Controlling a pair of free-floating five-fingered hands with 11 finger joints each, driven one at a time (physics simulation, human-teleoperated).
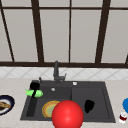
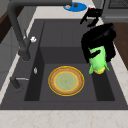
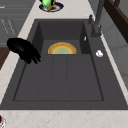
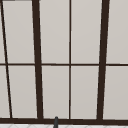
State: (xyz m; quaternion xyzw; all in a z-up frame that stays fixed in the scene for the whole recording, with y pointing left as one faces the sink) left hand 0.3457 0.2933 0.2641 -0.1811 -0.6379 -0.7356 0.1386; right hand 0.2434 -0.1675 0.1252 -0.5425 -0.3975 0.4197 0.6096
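Front view first: the dark grey sink with a flat drainboard on the right holds a round yellow-rimmed plate with a pale green centre [image 1: 48,108], lying flat on the floor of the basin, and a big glossy red ball [image 1: 67,115] sits in front of it, covering part of the plate. On the tabletop to the left, a dark blue plate [image 1: 10,100] carries some brown food. Over at the right edge, there's a blue round thing [image 1: 125,104] and a small red-and-white item [image 1: 122,117].

Now the left robot hand [image 1: 34,86] hangs above the left rim of the sink, fingers curled down around a bright green bottle-shaped object with a yellow end [image 1: 35,93]. Left side view shows it well: the green object [image 2: 98,60] sits about level, yellow end toward the camera, clamped in the black fingers, above the basin's edge.

The right robot hand [image 1: 88,105] hovers over the front part of the drainboard, fingers loosely bent downward, holding nothing.
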